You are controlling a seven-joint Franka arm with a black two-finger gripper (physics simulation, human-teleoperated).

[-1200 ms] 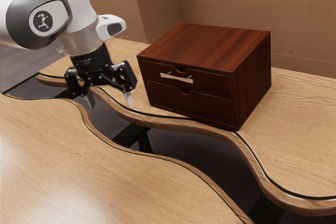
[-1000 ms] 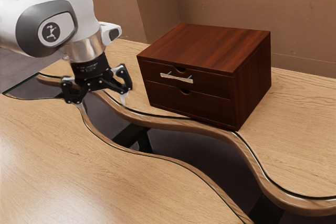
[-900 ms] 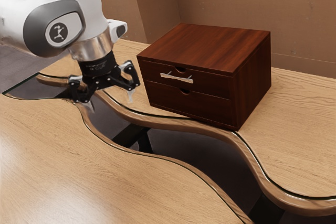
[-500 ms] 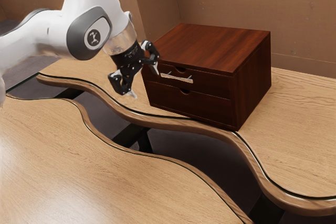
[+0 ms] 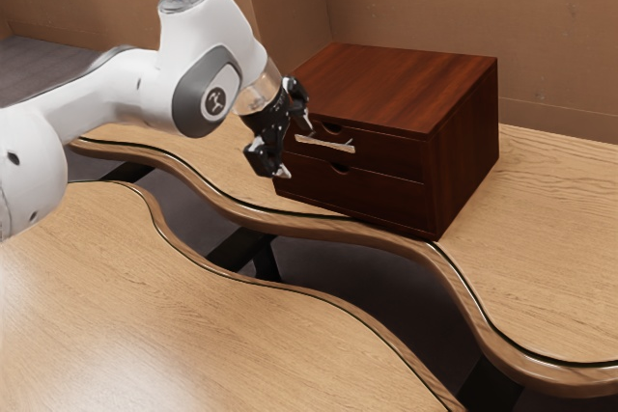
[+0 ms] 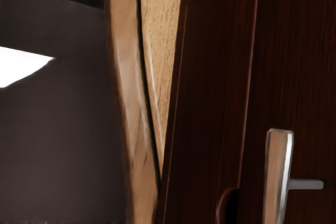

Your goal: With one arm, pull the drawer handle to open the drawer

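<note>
The gripper holds its fingers spread wide, gripping nothing, just left of the silver handle on the flush upper drawer of the dark chest. The wrist is turned sideways. The white arm reaches in from the left, and its grey joint cap bears a small emblem too small to read.

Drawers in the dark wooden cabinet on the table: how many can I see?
2. The upper drawer, carrying the metal handle, and the lower drawer directly beneath it, both on the front of the cabinet. Its back is hidden.
</note>
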